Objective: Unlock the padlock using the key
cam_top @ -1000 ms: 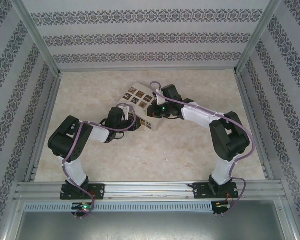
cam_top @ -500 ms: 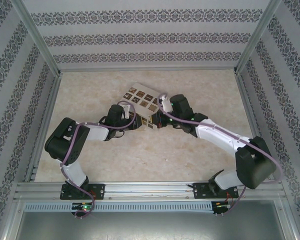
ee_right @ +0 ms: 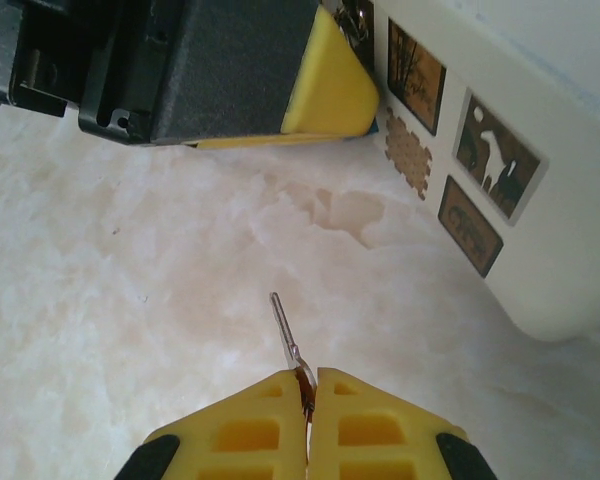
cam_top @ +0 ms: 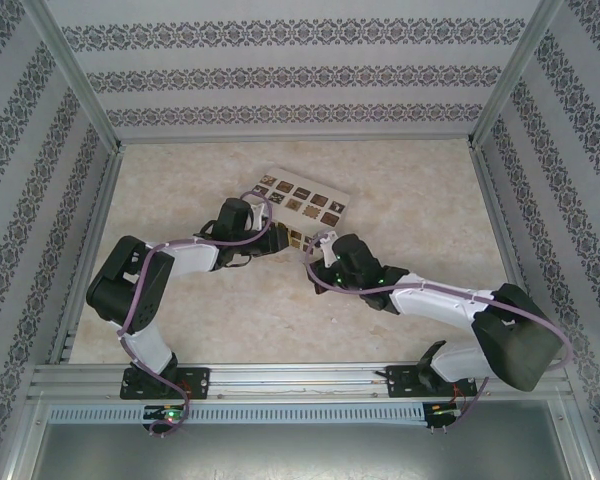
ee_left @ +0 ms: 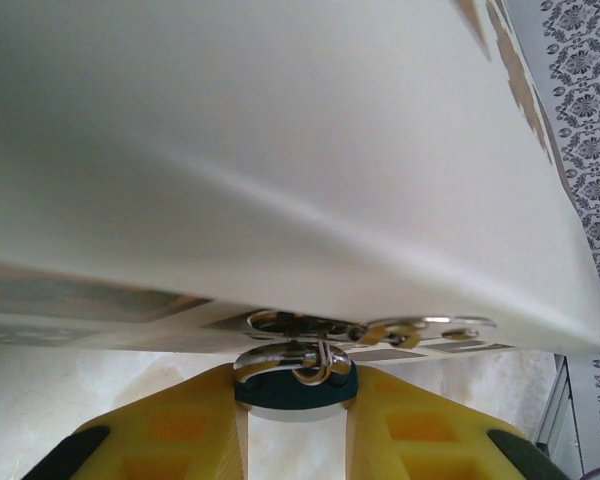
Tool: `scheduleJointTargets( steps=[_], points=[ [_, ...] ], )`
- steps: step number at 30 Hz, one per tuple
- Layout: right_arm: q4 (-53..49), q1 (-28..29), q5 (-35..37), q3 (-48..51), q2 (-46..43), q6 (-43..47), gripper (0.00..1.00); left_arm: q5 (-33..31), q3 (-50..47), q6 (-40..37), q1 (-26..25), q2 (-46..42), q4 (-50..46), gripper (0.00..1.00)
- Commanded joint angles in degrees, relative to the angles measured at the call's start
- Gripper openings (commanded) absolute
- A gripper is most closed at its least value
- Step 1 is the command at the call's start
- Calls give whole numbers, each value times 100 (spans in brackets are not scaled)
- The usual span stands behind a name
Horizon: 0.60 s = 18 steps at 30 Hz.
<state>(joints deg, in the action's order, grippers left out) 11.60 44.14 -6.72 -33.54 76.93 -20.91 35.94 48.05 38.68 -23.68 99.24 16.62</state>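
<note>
Two risks: key pivoting, keyhole missed.
Near, the right pincer (ee_right: 308, 392) pinches the key (ee_right: 283, 325) by one end, so it may twist; farther left, the left pincer (ee_left: 295, 402) clamps the padlock (ee_left: 280, 390) against the white box (ee_left: 280, 150), keyhole apparently hidden.

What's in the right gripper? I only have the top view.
Observer: The key, pinched in the shut right gripper, blade sticking out ahead.
Operator: And the padlock?
Observer: The left gripper is clamped on the padlock by its blue body, right under the box.
Operator: Inserted?
Observer: Not yet. The key tip is apart from the padlock, with bare table between.
</note>
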Motion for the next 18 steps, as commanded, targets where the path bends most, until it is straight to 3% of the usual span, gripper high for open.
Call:
scheduleJointTargets(
  steps=[1, 18],
  points=[
    [654, 140, 684, 113, 156, 79, 0, 352, 234, 177, -57, -272, -211, 26],
    [1950, 306, 1402, 349, 895, 12, 0, 540, 353, 1257, -41, -1, 42, 25]
  ],
)
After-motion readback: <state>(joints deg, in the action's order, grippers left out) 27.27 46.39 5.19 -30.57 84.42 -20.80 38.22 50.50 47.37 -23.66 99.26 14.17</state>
